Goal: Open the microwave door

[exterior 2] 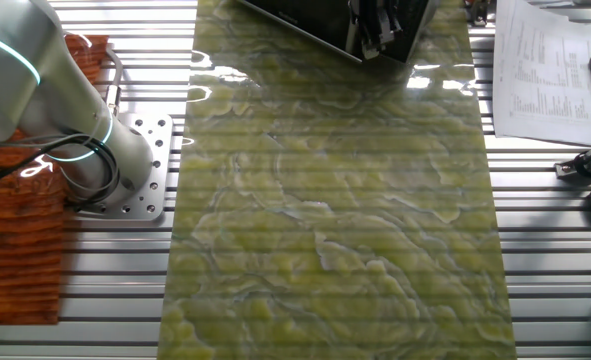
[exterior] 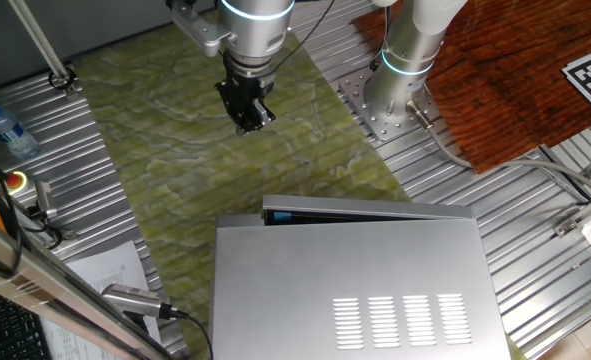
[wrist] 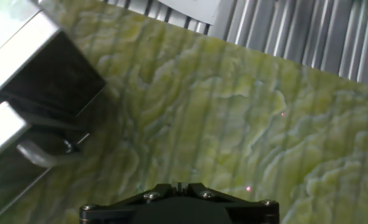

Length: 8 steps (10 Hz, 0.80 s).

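Above the green marbled mat on the counter, the hand hung well apart from the microwave, fingers seemingly together though hard to tell, microwave door slightly ajar at its front edge, blue strip showing.

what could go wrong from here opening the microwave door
The tool hangs above the green mat, well short of the microwave door, so the approach may miss its thin edge. The door looks only slightly ajar, showing a narrow strip; fingers might slip off instead of hooking it. Pulling could also drag the microwave across the smooth mat.
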Available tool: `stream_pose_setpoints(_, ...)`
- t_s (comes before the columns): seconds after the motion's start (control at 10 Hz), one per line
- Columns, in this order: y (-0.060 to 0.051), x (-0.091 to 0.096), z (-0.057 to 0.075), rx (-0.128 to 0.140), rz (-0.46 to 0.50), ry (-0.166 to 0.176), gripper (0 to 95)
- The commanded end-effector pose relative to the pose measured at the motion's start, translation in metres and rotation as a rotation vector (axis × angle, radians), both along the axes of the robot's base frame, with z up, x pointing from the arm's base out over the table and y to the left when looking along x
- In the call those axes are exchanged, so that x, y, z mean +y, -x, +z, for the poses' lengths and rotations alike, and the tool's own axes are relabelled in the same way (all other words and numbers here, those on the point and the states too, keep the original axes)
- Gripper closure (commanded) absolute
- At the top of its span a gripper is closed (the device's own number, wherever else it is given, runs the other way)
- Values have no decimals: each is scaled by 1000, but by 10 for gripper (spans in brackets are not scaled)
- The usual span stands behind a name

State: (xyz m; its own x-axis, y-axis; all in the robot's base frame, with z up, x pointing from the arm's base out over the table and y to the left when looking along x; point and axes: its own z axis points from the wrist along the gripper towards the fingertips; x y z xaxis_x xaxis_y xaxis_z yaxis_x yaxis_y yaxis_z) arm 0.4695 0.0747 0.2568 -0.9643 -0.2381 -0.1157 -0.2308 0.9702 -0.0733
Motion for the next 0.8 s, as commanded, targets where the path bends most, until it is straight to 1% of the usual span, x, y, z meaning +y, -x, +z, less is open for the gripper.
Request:
stream_pose_setpoints(0.1,0,0,0,1,-3,-3,950)
stream_pose_setpoints(0.8,0,1,0,8,-6,-5,950)
